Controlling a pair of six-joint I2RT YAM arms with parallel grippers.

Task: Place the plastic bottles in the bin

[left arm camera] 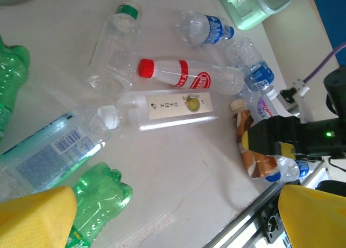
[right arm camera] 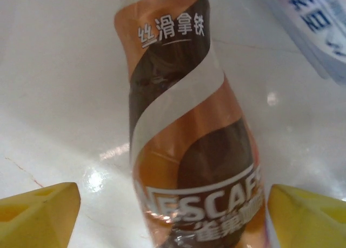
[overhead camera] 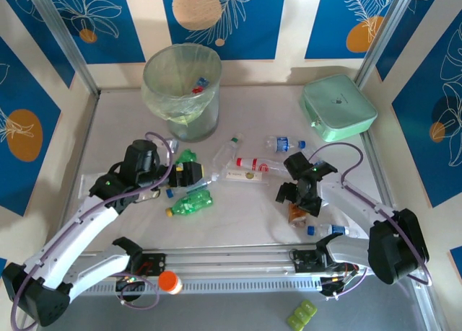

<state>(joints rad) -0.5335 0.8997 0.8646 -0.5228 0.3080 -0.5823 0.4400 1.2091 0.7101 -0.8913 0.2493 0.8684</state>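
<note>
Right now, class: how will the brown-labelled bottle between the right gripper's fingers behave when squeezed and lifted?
The brown-labelled bottle lies on its side on the glossy table, so a nudge would probably roll it. Its shiny sleeve and tapering neck may let it slip. The sleeve hides its contents, so weight is uncertain.

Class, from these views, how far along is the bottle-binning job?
Done: red and blue caps show inside the bin. In hand: the right end effector stands open astride the brown bottle. Left: roughly ten bottles on the table, including the green bottle and red-capped bottle.
</note>
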